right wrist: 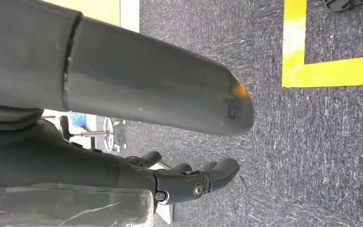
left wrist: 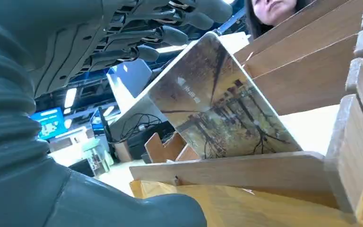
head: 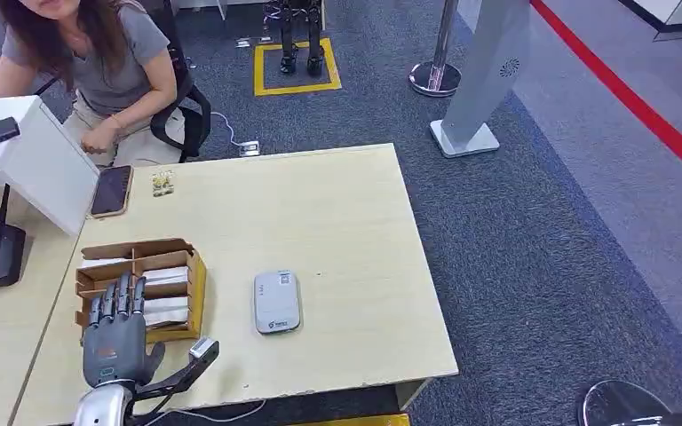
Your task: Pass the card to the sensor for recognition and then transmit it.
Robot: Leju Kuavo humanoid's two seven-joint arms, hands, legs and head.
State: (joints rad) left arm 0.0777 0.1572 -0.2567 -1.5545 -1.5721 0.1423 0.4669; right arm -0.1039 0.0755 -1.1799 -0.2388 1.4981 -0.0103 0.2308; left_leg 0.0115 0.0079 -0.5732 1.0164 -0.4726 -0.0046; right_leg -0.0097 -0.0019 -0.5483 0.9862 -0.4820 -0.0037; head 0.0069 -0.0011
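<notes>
Light wood table (head: 346,213): card box (head: 142,286), grey sensor (head: 276,303), phone (head: 111,191), white stand (head: 27,160).

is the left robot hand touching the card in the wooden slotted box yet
Cannot tell. In the left wrist view the left robot hand has its fingertips right beside the picture-printed card leaning in the wooden slotted box; neither contact nor gap is plain.
</notes>
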